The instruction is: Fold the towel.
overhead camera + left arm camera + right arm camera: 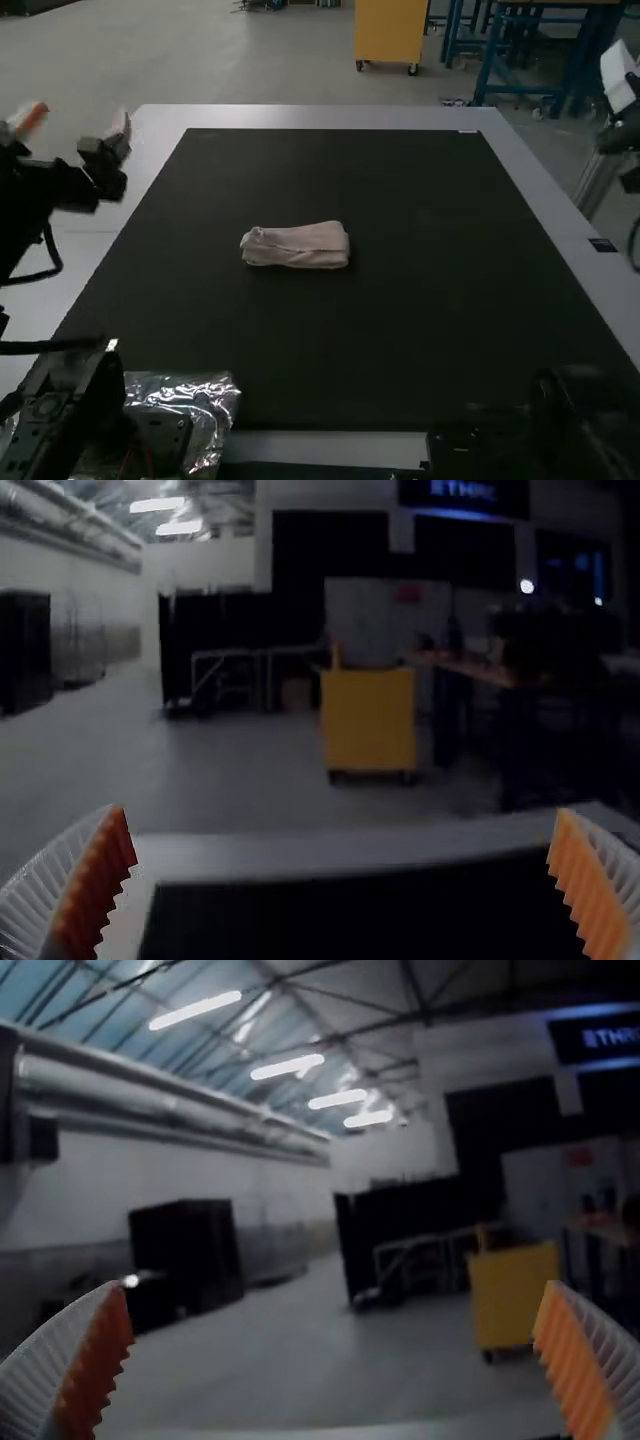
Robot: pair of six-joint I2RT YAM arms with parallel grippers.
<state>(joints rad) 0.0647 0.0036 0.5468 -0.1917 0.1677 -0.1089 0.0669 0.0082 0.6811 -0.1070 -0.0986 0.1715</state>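
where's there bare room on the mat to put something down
The black mat is bare between the towel and the pale right border, and beyond the towel to the far border. Crowded: near left, crumpled silvery wrap by the left arm's base.

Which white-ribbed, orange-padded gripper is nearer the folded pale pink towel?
The left gripper: in the high view it shows by the grey table's left edge; the right gripper shows farther from the towel, past the right edge.

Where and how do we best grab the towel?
I'd take the towel mid-length, from straight above, pinching across its near and far long edges. It lies as a narrow folded bundle on the dark mat, long side running left to right, so the short span looks easiest to close on.
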